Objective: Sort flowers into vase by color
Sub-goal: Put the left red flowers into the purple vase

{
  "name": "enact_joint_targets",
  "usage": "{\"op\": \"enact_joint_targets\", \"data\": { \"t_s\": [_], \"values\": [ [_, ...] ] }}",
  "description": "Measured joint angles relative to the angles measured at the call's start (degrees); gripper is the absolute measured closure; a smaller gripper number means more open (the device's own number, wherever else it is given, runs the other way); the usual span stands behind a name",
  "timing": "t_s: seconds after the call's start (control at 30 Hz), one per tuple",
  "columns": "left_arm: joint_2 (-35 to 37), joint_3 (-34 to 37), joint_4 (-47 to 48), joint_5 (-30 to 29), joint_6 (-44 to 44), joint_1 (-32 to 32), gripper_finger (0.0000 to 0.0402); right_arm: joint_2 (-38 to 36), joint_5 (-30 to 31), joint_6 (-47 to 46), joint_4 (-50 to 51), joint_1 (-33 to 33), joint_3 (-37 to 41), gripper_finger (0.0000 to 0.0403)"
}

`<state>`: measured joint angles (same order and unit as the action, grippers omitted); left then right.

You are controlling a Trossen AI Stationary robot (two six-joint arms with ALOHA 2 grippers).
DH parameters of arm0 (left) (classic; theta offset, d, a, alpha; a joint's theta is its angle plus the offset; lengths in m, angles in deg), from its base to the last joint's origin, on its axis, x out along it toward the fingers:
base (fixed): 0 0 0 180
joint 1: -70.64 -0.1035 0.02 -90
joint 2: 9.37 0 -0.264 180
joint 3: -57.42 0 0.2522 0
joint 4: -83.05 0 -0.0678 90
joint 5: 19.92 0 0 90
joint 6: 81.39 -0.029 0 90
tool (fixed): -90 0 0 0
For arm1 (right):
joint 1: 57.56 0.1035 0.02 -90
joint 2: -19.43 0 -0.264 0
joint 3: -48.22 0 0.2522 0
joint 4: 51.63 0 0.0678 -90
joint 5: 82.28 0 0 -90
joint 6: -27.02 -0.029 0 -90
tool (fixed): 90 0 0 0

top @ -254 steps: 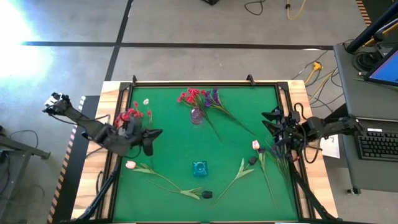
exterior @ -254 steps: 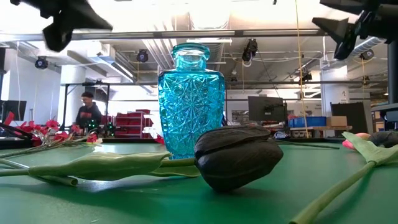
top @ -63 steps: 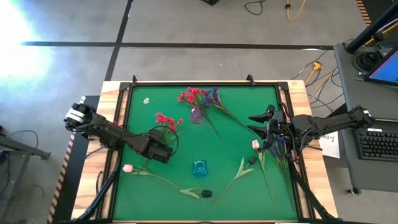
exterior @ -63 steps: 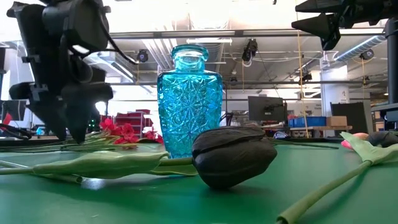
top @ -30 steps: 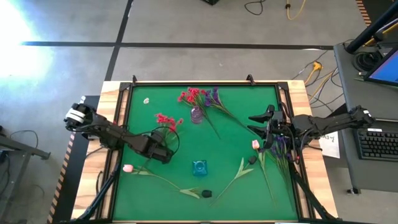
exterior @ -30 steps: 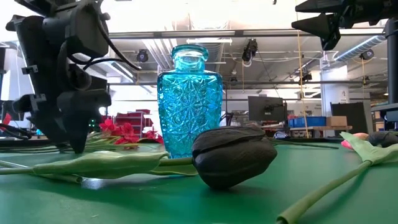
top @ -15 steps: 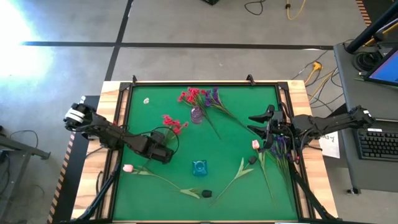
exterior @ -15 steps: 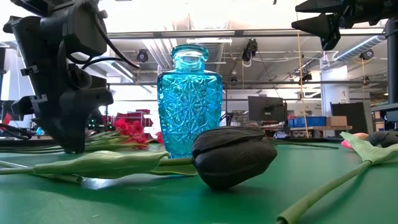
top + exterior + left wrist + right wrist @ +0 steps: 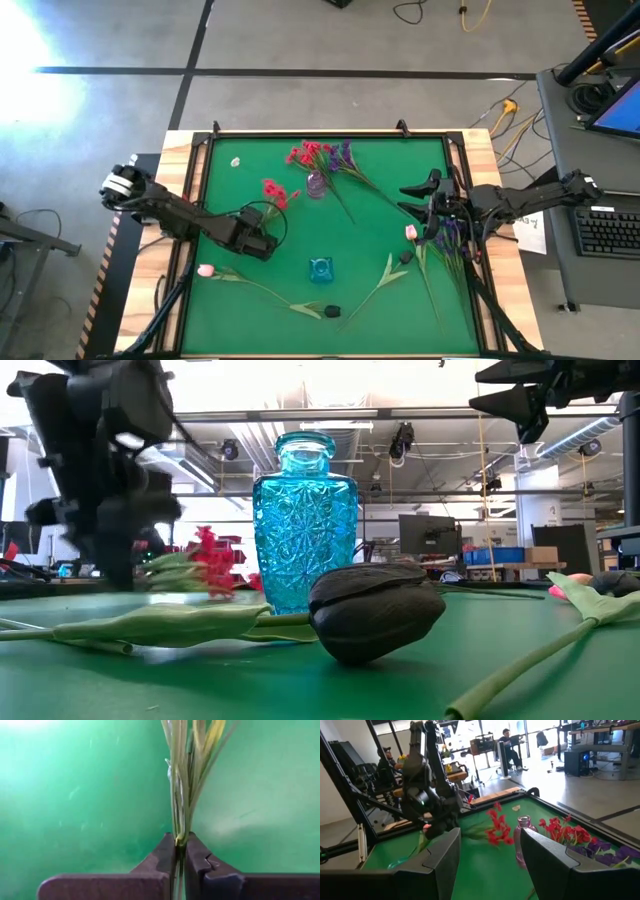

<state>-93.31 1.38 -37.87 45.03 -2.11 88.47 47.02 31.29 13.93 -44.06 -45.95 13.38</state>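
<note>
The green surface (image 9: 300, 250) filled most of the scene, with flowers scattered over it. The left arm reached in from the left edge, stretched low toward the middle, and its left hand (image 9: 181, 851) was clenched tight on the bundled green stems of the red flower spray (image 9: 273, 192), whose blooms hung off the surface just left of the pink vase (image 9: 316, 185). The right arm came in from the right side and hovered above the surface; its right hand (image 9: 490, 857) stood partly open, holding nothing, with purple sprays (image 9: 447, 232) lying beneath it. The blue glass vase (image 9: 305, 520) stood upright near the front centre. Behind the pink vase lay a heap of red and purple flowers (image 9: 325, 156). A dark tulip bud (image 9: 375, 612) rested before the blue vase, and a pale pink bud (image 9: 207, 270) lay at the front left.
</note>
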Motion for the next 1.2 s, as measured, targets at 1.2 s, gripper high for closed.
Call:
{"op": "enact_joint_targets", "data": {
  "t_s": [1.2],
  "values": [
    [18.54,11.40,-101.69,25.62,-89.32,-24.96,0.0401,-0.02,11.08,17.59,-4.35,-0.04,0.00,0.0204]
  ]
}}
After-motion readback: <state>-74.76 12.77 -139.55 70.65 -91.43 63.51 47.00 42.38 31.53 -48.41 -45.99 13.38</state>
